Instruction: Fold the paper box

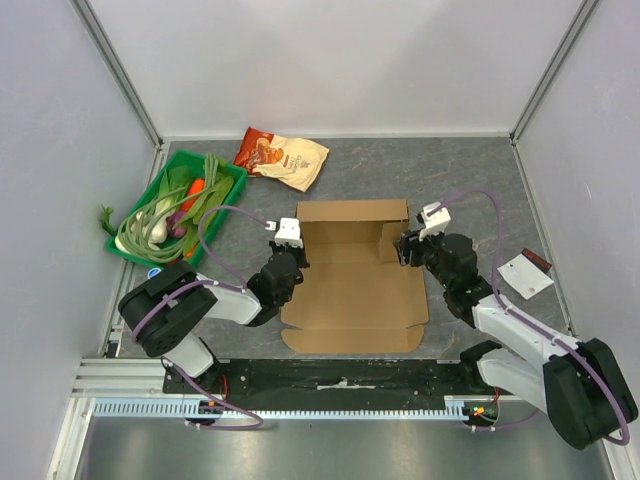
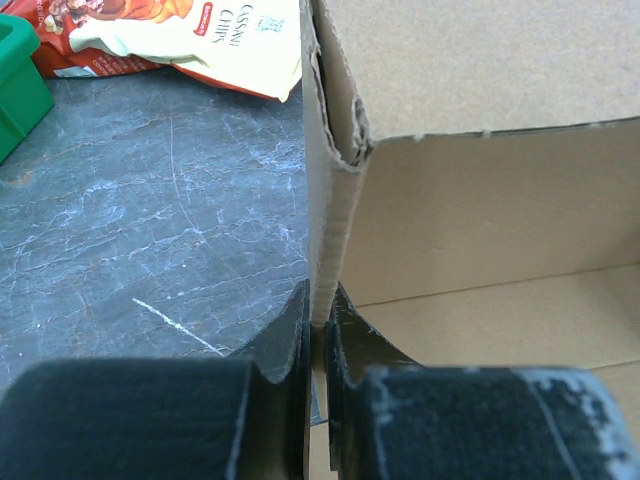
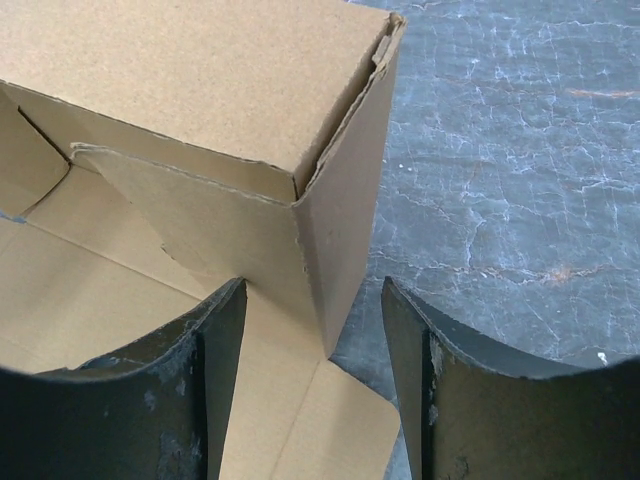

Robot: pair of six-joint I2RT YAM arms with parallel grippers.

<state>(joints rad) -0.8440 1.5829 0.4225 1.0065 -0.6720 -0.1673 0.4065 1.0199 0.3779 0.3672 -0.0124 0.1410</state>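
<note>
paper box [image 1: 352,300] half-formed at centre of table [image 1: 470,190], back wall upright, front flap flat, left gripper [image 2: 318,335] clamped on its left side wall, right gripper [image 3: 312,290] jaws apart, straddling right side wall by the corner, not pinching

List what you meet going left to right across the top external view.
green tray → left end effector, pinching the box's left wall → paper box → right end effector, at the box's right wall → white card. The snack bag lies farther back and overlaps several of these, so it is left out.
</note>
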